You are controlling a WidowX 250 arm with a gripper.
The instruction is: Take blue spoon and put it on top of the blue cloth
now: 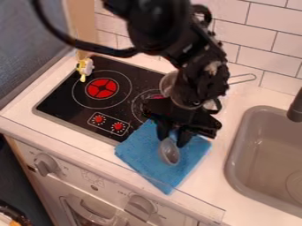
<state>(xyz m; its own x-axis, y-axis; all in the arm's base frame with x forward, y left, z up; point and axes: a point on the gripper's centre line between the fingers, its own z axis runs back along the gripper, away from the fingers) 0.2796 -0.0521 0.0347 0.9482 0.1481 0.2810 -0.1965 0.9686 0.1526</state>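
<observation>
Nearest the camera, the black arm (156, 26) is seen across the top centre, with the gripper (171, 141) hung down over the blue cloth (138, 152). The fingers (184, 137) are held apart. The bowl of the spoon (170, 152) is seen just below the gap between their tips, above or on the middle of the cloth; whether it is touched by the fingers or borne by the cloth cannot be told. The cloth is spread on the white surface (215, 174), its upper corner laid over the edge of the black stove (65, 97). A yellow and white toy (84, 68) is set at the stove's far left corner. Behind the arm, a round metal vessel (167, 83) is partly hidden. To the right, a grey sink (234, 163) is set into the surface.
</observation>
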